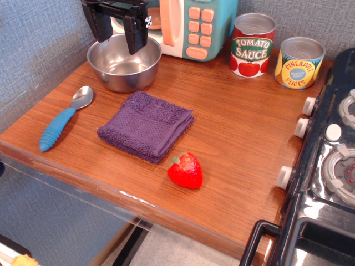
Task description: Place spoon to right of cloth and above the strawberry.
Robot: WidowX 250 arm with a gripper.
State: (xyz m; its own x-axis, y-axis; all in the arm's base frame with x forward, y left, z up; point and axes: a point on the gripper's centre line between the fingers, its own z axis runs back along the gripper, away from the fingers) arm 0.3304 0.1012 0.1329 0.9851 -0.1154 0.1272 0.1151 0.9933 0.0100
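Note:
The spoon (62,120), with a silver bowl and ribbed blue handle, lies on the wooden table at the left, to the left of the cloth. The dark purple cloth (146,124) lies folded in the middle. The red strawberry (186,170) sits just below the cloth's right corner, near the front edge. My gripper (118,32) hangs open and empty at the back left, above the steel bowl, far from the spoon.
A steel bowl (124,62) stands at the back left. A toy microwave (195,25) is behind it. A tomato sauce can (253,45) and a pineapple slices can (299,62) stand at the back right. A toy stove (333,166) borders the table's right side.

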